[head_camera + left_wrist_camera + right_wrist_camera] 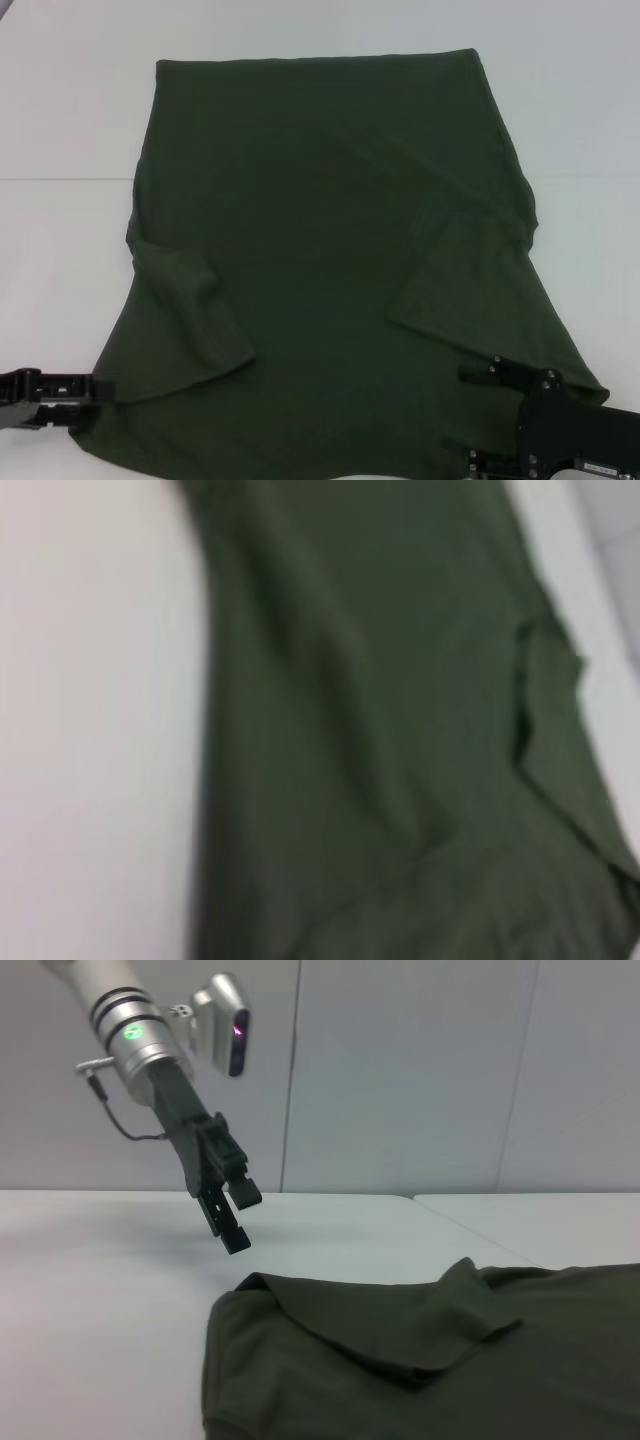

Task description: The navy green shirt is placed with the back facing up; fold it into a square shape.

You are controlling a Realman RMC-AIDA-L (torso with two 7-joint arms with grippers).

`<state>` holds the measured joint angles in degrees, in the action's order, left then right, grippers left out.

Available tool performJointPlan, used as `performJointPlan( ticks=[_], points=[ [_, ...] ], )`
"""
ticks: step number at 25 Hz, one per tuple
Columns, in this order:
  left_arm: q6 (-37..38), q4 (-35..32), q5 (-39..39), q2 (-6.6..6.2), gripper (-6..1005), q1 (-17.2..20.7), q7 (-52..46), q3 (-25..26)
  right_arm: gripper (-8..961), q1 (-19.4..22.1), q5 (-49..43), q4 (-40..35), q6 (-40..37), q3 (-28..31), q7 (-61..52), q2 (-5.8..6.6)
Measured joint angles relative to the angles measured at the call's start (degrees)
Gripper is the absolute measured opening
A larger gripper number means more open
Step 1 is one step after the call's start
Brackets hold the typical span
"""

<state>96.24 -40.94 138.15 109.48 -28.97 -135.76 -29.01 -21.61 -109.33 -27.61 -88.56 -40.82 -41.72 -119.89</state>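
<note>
White worktop (60,120) carries the navy green shirt (330,250) spread flat with both sleeves folded inward, left hand (232,1222) raised empty with fingers apart, right hand (545,420) also raised empty with fingers apart.

The navy green shirt (330,250) is soft matt cloth, plain, its surface smooth apart from gentle creases and folded-in sleeves. The bench (70,110) under it is white, smooth, with a dull sheen. In the right wrist view the left claw (232,1222) looks like matt black plastic or metal, on an arm of silvery, slightly glossy metal. The right claw (500,415) housing is matt black with small screws.
</note>
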Motion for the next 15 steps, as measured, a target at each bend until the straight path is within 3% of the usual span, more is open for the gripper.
performJointPlan(
  ticks=[15],
  points=[
    [-5.1,-0.4,8.6,0.33,865,-3.0,-6.8,-0.4,826,-0.3,0.0,0.0,0.3,-2.1,-0.3,0.18]
  ],
)
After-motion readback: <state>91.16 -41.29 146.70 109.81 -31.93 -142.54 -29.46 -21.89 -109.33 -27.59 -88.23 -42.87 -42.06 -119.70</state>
